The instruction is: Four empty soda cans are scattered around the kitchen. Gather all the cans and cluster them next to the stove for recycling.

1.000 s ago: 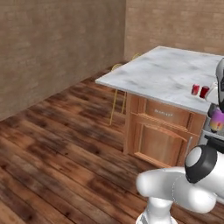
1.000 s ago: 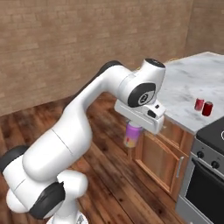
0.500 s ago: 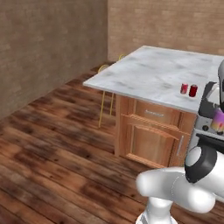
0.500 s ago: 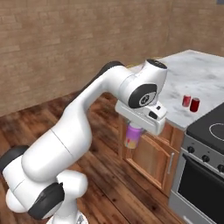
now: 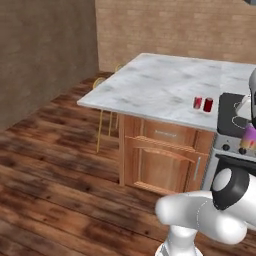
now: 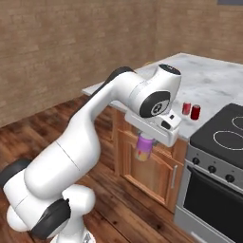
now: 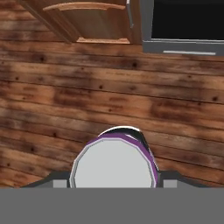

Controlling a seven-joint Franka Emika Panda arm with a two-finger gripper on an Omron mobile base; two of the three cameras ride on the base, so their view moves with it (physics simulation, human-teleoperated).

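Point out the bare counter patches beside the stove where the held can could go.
Bare white-grey marble counter stretches left of and behind the two small red soda cans. It is crowded only at those cans, which stand close to the black glass stove edge.

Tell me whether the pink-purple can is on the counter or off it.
Off it. The pink-purple can hangs upright in the gripper, over the wood floor, short of the counter.

White-grey marble surface (image 5: 150, 87) over reddish wooden cabinets (image 5: 160, 160); bearing two red cans (image 5: 203, 103) side by side, just beside the stove (image 6: 223, 135)
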